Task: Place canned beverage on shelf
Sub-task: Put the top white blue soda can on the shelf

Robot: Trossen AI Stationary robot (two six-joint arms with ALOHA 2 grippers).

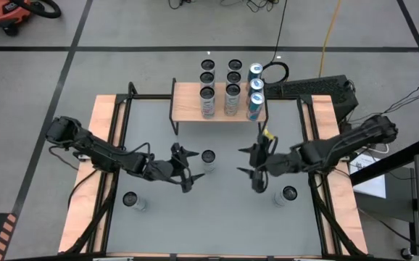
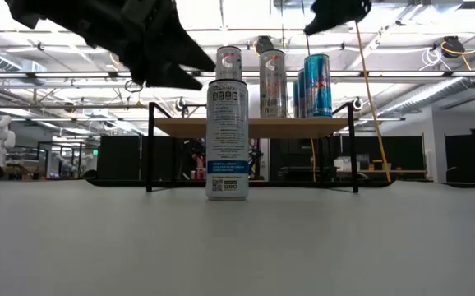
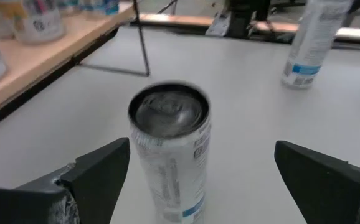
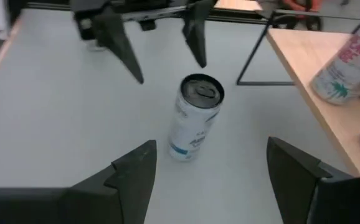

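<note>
Upright can [image 1: 209, 160] mid-table between both arms, before the shelf [image 1: 188, 104] carrying cans; two more cans nearer the front.

Even, bright overhead light is seen across the table [image 1: 217, 217] in the high view, with only faint, soft shadows thrown beneath the arms. In the low view, glare is given off by ceiling strip lights across the upper frame, so the 2 arms at the top are reduced to dark silhouettes. In the left wrist view, the near can [image 3: 169, 149] and the shelf [image 3: 37, 59] at upper left are blurred.
</note>
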